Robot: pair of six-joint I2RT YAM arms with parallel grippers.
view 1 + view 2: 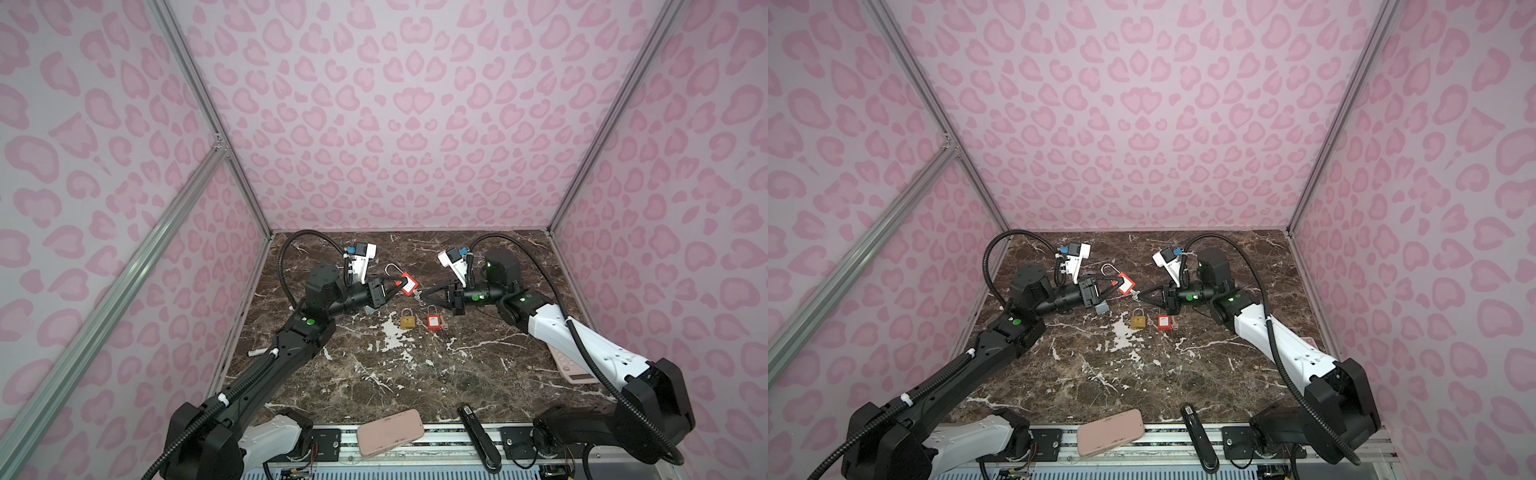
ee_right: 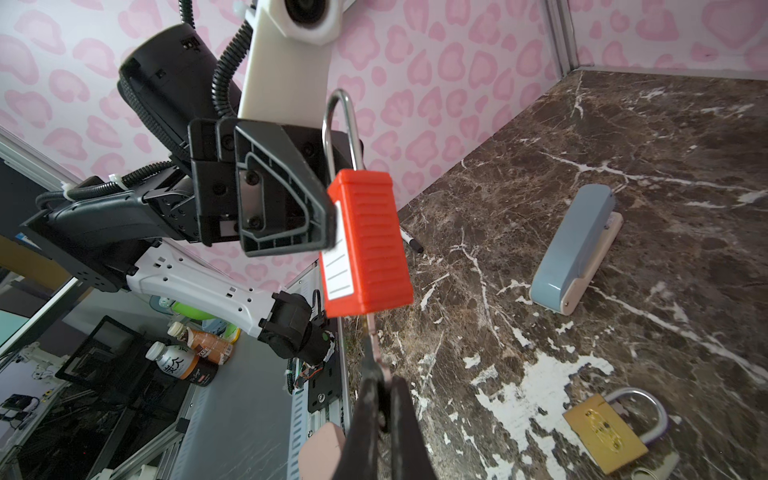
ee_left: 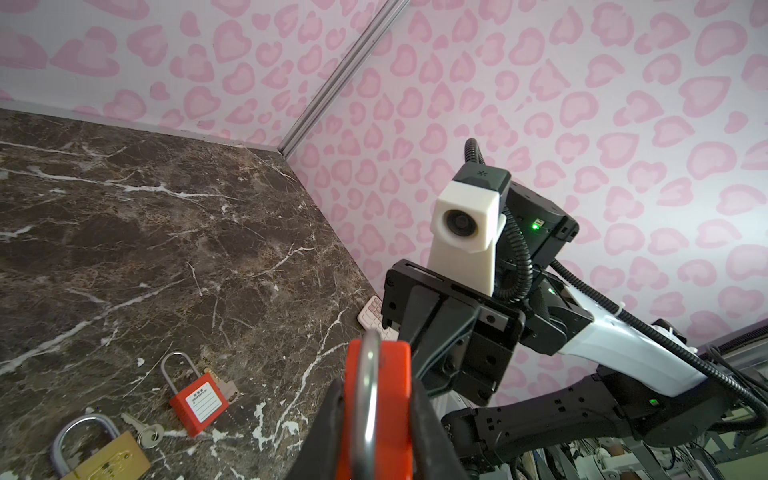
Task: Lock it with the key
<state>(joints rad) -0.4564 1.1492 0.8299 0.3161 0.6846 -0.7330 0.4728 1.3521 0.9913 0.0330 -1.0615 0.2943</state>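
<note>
A red padlock (image 1: 409, 286) (image 1: 1126, 284) hangs in the air above the back middle of the marble table (image 1: 415, 374). My left gripper (image 1: 399, 284) (image 3: 376, 399) is shut on its body (image 3: 392, 382). The steel shackle (image 1: 390, 272) (image 2: 338, 124) sticks up, and one leg looks free of the body. A small key (image 1: 419, 294) (image 2: 372, 332) sits in the bottom of the padlock (image 2: 365, 241). My right gripper (image 1: 424, 296) (image 2: 384, 386) is shut on the key's head, directly facing the left gripper.
On the table under the grippers lie a brass padlock (image 1: 408, 321) and a second red padlock (image 1: 433, 320), each with a key beside it. A blue-grey stapler (image 2: 575, 249) lies under the left gripper. A pink calculator (image 1: 569, 365), a black stapler (image 1: 480, 436) and a pink case (image 1: 390, 432) lie nearer.
</note>
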